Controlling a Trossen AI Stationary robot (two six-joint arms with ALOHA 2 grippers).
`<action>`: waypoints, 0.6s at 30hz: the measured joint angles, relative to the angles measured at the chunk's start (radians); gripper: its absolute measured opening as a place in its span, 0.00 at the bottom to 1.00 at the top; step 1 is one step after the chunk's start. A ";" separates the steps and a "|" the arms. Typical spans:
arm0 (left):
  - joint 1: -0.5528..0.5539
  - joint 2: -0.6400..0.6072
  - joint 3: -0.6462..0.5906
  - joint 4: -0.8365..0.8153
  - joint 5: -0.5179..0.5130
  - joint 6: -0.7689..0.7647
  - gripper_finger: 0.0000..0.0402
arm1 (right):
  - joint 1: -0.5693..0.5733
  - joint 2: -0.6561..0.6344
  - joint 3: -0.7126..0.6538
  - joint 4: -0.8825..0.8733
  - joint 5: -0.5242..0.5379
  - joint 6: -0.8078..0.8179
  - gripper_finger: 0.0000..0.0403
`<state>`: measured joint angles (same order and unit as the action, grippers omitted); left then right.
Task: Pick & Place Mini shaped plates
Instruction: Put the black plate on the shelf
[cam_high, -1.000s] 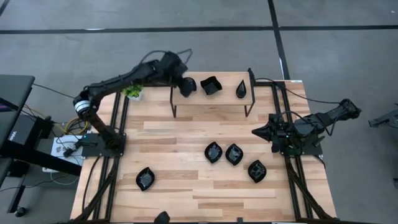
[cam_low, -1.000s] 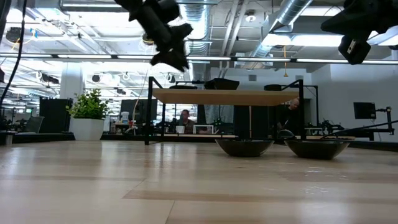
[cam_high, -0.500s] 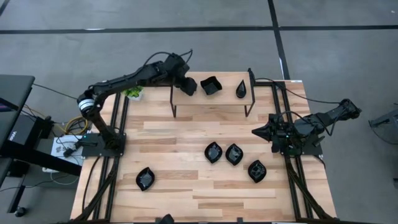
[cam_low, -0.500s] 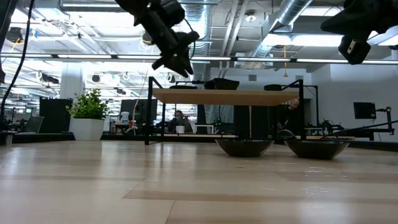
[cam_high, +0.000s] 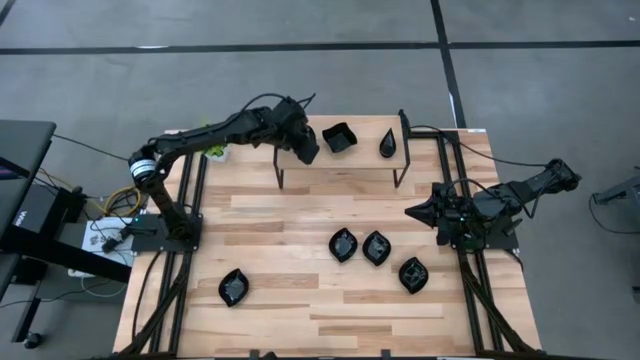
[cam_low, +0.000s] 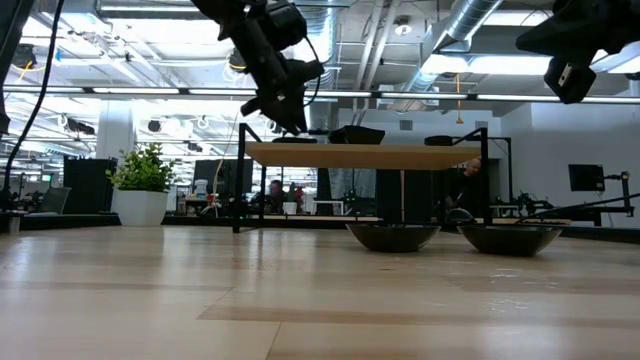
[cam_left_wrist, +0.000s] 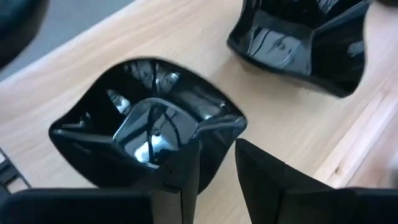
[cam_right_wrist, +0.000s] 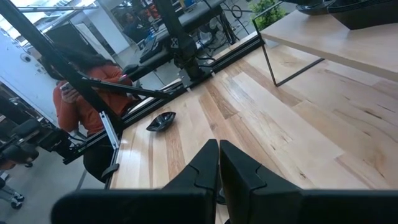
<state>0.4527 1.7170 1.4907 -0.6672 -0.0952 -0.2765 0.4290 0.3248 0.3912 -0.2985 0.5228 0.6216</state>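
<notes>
Clearly the risk sits at the raised shelf (cam_high: 340, 160), where our left gripper (cam_left_wrist: 214, 168) is coming down part open over the rim of a glossy black dish (cam_left_wrist: 146, 134), not yet pinching it. We judge the dish may tip or skid toward the shelf edge if bumped by the fingers, or knock the square dish (cam_left_wrist: 305, 40) just beside it. Its surface is shiny, wavy-edged and slick-looking, so a hold could slip. From above, a teardrop dish (cam_high: 388, 144) also stands on the shelf, while four more dishes (cam_high: 376, 248) lie on the table (cam_high: 300, 310) below. Our right gripper (cam_right_wrist: 219, 163) waits at the table's right side, fingers pressed together.
</notes>
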 joint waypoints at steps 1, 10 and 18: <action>-0.002 0.000 -0.003 0.000 -0.001 -0.001 0.26 | 0.000 0.000 0.000 0.000 0.000 0.000 0.02; -0.008 0.000 -0.052 -0.002 -0.002 -0.019 0.26 | 0.000 0.000 0.000 0.000 -0.001 0.005 0.02; -0.009 -0.032 -0.052 -0.002 -0.004 -0.012 0.26 | 0.001 0.000 0.000 0.000 -0.001 0.003 0.02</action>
<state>0.4442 1.6848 1.4391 -0.6693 -0.0988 -0.2883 0.4297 0.3252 0.3912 -0.2989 0.5217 0.6248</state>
